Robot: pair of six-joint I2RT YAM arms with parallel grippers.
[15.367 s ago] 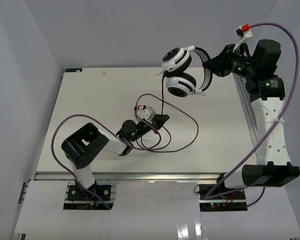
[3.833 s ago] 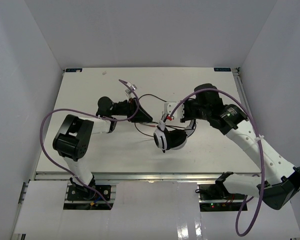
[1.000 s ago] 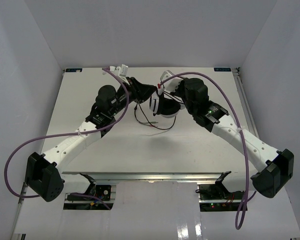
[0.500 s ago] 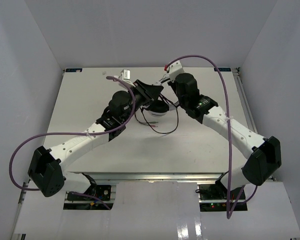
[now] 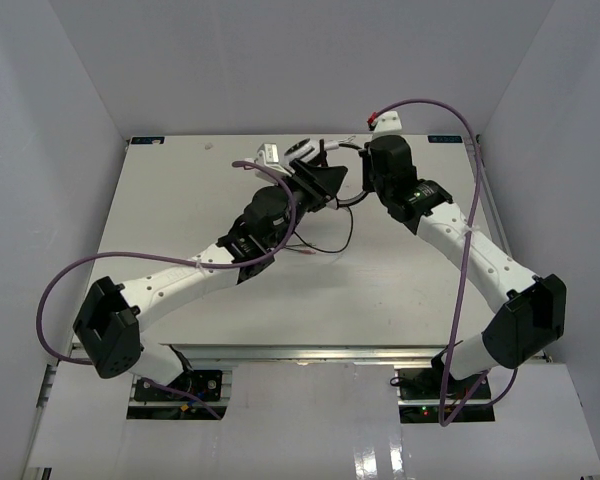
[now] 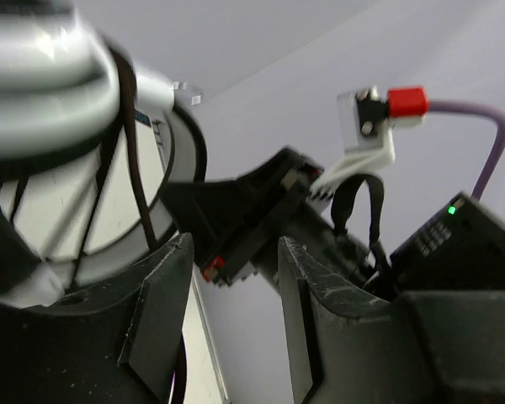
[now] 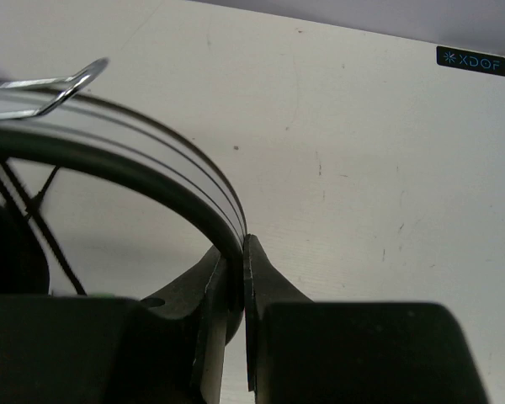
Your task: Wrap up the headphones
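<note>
The headphones (image 5: 342, 143) hang above the far middle of the table, mostly hidden between the two arms. My right gripper (image 7: 238, 252) is shut on their thin black headband (image 7: 151, 178); from above, it (image 5: 358, 190) reaches in from the right. One white cup (image 6: 59, 168) fills the upper left of the left wrist view, with strands of the thin black cord (image 6: 139, 168) running across it. My left gripper (image 6: 236, 252) is open beside that cup with nothing between its fingers. It (image 5: 325, 180) sits just left of the right gripper. A loose loop of cord (image 5: 325, 243) trails down to the table.
The white table (image 5: 180, 200) is walled by grey panels on the left, back and right. A metal rail (image 5: 485, 200) runs along its right edge. Purple arm cables (image 5: 65, 290) arc over the left side and the right side.
Both arms have carried the headphones farther back. The left jaws have widened and stand open by the cup. Less cord lies on the table.
</note>
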